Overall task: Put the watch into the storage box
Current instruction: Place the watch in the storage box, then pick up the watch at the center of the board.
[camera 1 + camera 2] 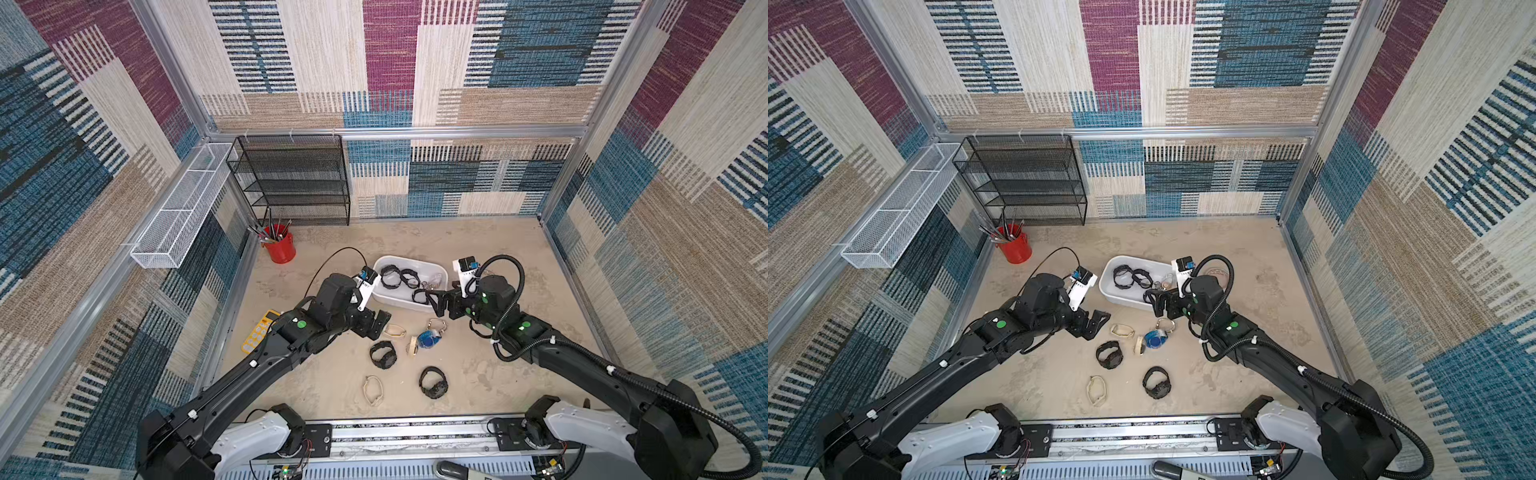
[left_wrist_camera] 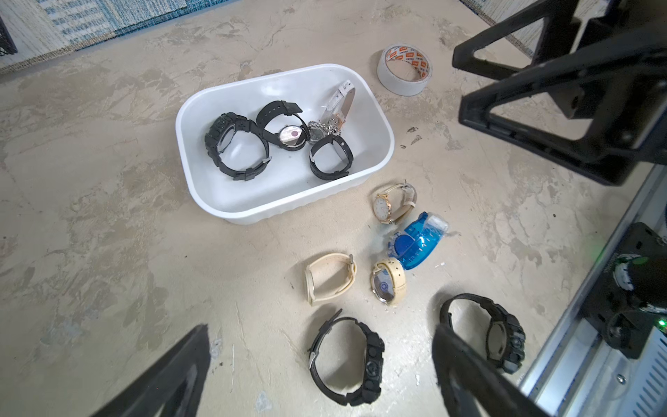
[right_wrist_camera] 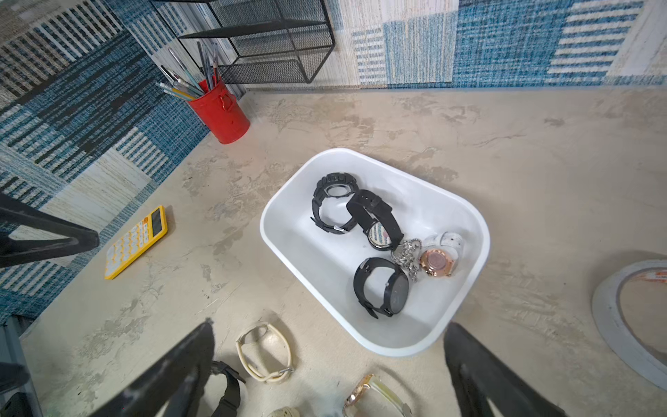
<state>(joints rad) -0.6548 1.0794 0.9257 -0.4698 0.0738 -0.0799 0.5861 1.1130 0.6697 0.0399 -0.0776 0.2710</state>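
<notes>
Right fingers (image 3: pixel 480 375) spread; watch (image 3: pixel 382 287) inside box (image 3: pixel 306 252)

No legible text, orange print inside tape roll (image 2: pixel 395 81) too blurred to read, calculator (image 3: pixel 136 241) keys illegible

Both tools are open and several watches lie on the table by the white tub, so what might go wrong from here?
The cream-strap watch lies right beside the blue watch in clear wrap; gripping one may drag the other.
The right tool hangs by the near rim of the white plastic storage box; lowering there could shove the box.
The left tool is close by, so the arms might clash.
</notes>
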